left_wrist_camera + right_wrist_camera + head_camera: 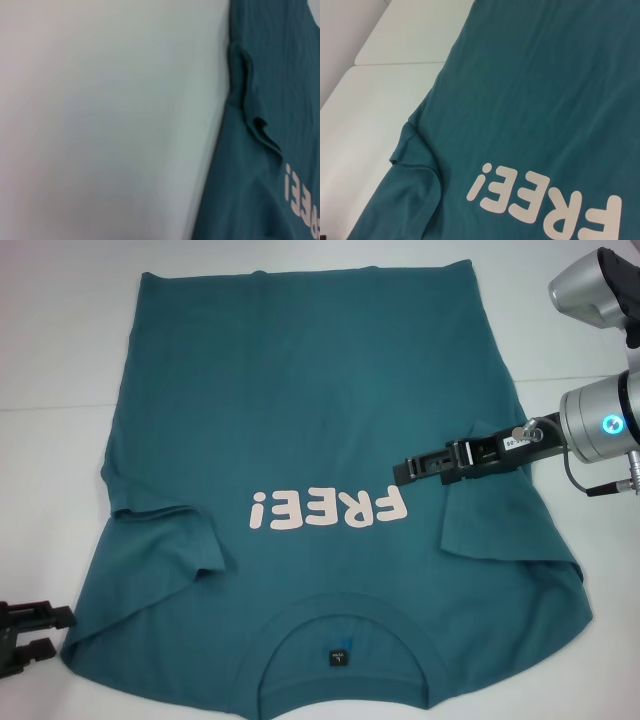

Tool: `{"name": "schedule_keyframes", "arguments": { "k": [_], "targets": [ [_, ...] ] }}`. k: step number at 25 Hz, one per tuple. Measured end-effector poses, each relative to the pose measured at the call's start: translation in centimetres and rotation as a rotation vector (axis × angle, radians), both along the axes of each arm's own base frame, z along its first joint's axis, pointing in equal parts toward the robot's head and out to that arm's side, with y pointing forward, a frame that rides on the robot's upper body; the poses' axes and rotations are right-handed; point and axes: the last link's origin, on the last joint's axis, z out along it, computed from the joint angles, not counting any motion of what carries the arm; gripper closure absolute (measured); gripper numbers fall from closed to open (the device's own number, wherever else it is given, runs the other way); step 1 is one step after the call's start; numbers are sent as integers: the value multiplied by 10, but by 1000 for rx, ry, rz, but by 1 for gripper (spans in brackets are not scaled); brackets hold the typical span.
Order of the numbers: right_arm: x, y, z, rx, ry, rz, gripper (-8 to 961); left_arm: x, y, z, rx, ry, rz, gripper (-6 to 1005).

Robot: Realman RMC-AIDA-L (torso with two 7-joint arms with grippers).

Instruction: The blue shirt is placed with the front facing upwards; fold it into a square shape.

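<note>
Head view: blue shirt [320, 430] lies flat on white tabletop [60, 360], front up, collar nearest the robot, both sleeves already folded in. Right gripper [405, 471] hovers over the shirt's right side; can't tell if its fingers are parted or clenched. Left gripper [30, 640] rests off the shirt's corner, fingers released. Next fold: pinch edges cleanly, keep cloth smooth. Wrist views: pink "FREE!" print [545, 205] readable.
</note>
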Motion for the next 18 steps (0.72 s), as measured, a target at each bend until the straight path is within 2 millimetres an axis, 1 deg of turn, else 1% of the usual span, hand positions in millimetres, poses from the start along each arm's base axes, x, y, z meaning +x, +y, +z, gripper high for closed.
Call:
{"name": "schedule_keyframes", "arguments": {
  "k": [18],
  "targets": [
    [0,0,0,3,4,-2,13,-3,3,-5,3,16,15,460]
  ]
}}
